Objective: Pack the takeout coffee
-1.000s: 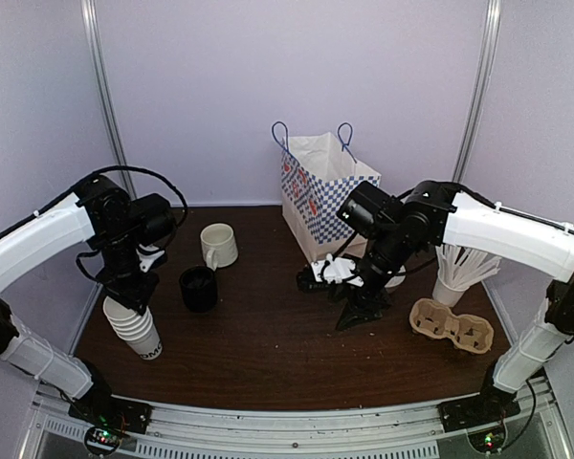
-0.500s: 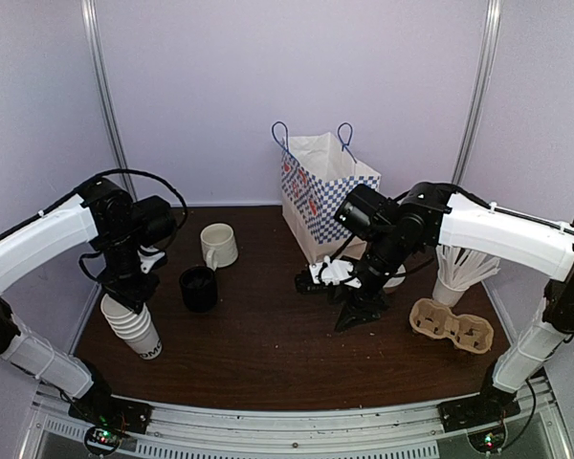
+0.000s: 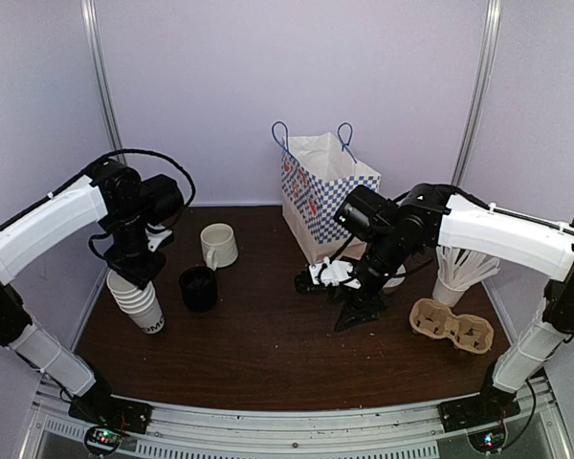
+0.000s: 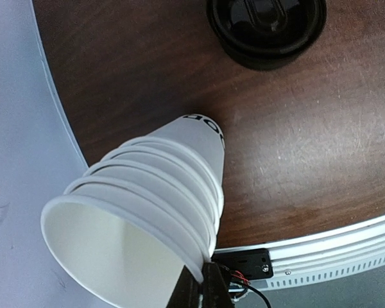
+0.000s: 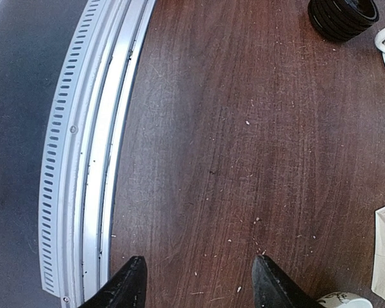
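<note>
The takeout coffee cups are white paper, nested in a stack [image 3: 139, 306] with black lettering near the base, at the table's left side. My left gripper [image 3: 134, 271] is above it, shut on the rim of the top cup. In the left wrist view the stack [image 4: 167, 186] tilts away from my left gripper [image 4: 202, 273], whose fingers pinch the rim's edge. A stack of black lids [image 3: 198, 287] stands just right of the cups. My right gripper [image 3: 349, 311] hovers open over bare wood mid-table, holding nothing; my right gripper [image 5: 199, 269] shows only tabletop between its fingers.
A blue-checked paper bag [image 3: 320, 191] stands open at the back centre. A cream mug [image 3: 218, 245] sits behind the lids. A cardboard cup carrier [image 3: 452, 325] and a cup of white sticks [image 3: 454, 273] are at the right. A white bowl [image 5: 340, 300] lies by the right gripper.
My left gripper has closed on the top cup's rim, and the whole stack has shifted back from the front edge with it. The right arm has barely moved.
</note>
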Controlling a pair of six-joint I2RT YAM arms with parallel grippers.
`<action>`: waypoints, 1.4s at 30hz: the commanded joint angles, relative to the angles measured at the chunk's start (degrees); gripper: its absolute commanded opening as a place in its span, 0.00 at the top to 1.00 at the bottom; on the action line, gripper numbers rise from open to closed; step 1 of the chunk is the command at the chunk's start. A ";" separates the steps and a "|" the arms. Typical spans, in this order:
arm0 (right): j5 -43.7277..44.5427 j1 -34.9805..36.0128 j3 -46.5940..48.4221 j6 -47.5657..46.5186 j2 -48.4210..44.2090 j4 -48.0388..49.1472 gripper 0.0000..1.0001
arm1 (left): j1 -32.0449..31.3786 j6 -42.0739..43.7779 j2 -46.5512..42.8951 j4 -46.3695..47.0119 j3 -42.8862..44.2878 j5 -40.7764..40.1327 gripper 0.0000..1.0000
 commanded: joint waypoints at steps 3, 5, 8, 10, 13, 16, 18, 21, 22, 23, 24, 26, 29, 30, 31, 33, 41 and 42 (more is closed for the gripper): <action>1.48 0.25 -0.70 -0.05 0.57 0.95 0.42 | 6.43 9.33 6.86 4.85 10.57 -5.35 1.00; 1.69 0.28 -0.82 -0.01 0.44 0.82 0.42 | 8.91 11.86 10.32 5.77 13.25 -5.25 1.00; 2.12 0.25 -1.36 0.18 0.03 0.88 0.42 | 12.31 14.88 14.73 7.38 16.26 -5.70 1.00; 2.56 0.25 -1.89 0.21 -0.15 1.06 0.42 | 13.86 15.31 17.14 7.80 18.83 -5.28 1.00; 3.05 0.25 -2.27 0.21 0.03 1.43 0.42 | 14.28 16.00 20.50 8.78 22.48 -5.53 1.00; 3.16 0.25 -1.94 0.23 0.69 1.46 0.43 | 14.70 17.01 23.59 9.86 25.86 -2.85 1.00; 3.08 0.25 -1.77 0.21 1.12 1.37 0.43 | 14.74 17.44 25.66 9.33 28.11 -1.69 1.00; 3.09 0.25 -1.75 0.22 1.43 1.35 0.43 | 14.94 17.60 27.75 8.50 30.77 -1.19 1.00; 3.23 0.25 -1.80 0.17 1.53 1.35 0.43 | 15.04 17.63 28.25 8.36 31.42 -0.97 1.00; 3.32 0.25 -1.74 0.13 1.65 1.36 0.43 | 15.16 17.59 28.72 8.22 32.02 -0.64 1.00; 3.41 0.25 -1.63 0.14 1.84 1.46 0.43 | 15.25 17.65 29.11 8.10 32.63 -0.45 1.00; 3.38 0.25 -1.55 0.10 2.16 1.33 0.43 | 15.34 17.96 29.86 7.96 33.56 0.03 1.00; 3.18 0.21 -1.09 0.04 2.92 1.14 0.44 | 15.44 18.20 30.99 7.54 34.45 0.80 1.00; 3.16 0.25 -0.72 0.04 3.13 0.91 0.45 | 15.44 18.20 31.31 7.50 34.60 1.04 1.00; 3.06 0.25 -0.50 0.03 3.39 0.70 0.46 | 15.44 18.20 31.37 7.46 34.62 1.24 1.00; 3.06 0.27 -0.24 0.05 3.62 0.48 0.47 | 15.52 18.25 31.62 7.50 34.66 1.58 0.99; 2.98 0.25 0.67 0.13 4.69 -0.15 0.49 | 15.53 18.42 31.84 7.80 35.33 2.36 0.90; 2.92 0.25 0.67 0.13 4.69 -0.20 0.49 | 15.53 18.54 31.78 7.65 35.51 2.09 0.91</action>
